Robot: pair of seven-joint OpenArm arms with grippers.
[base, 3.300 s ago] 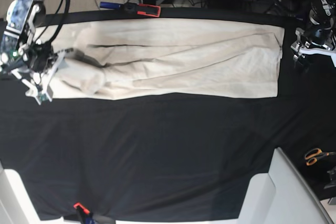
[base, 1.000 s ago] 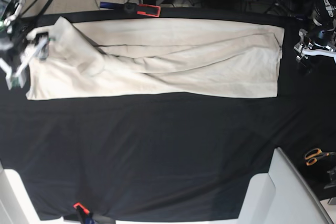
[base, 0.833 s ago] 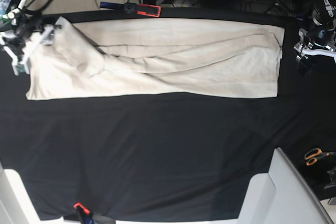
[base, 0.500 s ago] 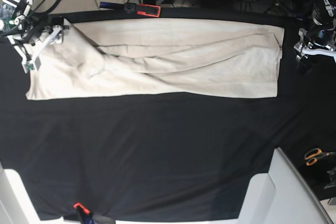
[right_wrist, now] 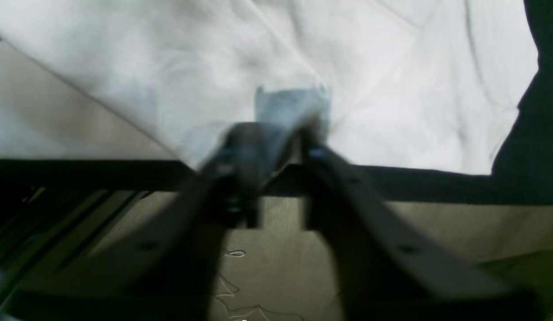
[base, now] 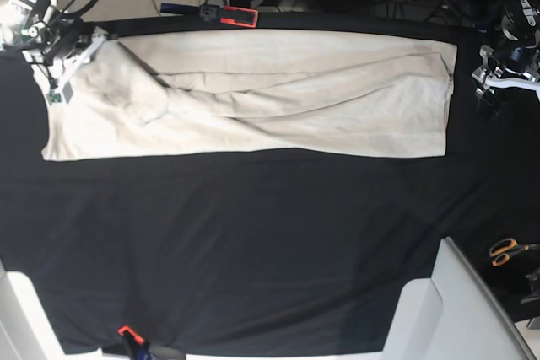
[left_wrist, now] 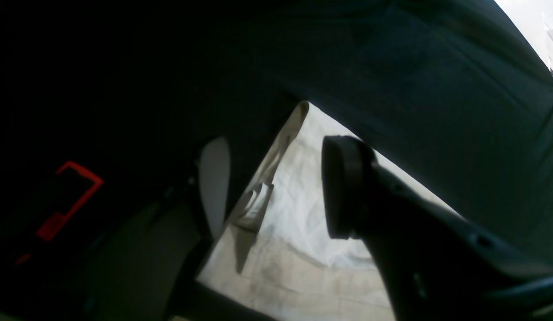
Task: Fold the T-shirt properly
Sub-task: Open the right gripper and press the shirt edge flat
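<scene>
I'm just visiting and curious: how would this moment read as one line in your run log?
T-shirt: long band on black tablecloth | right gripper: at its far-left corner, closing | left gripper: beside right end, holding nothing

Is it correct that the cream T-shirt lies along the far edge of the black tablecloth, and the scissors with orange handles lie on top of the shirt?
Not quite. In the base view the scissors lie on the black tablecloth, far from the T-shirt; the rest is correct.

My base view is evenly lit; the left wrist view is murky; motion blur smears the right gripper [right_wrist: 276, 147].
</scene>
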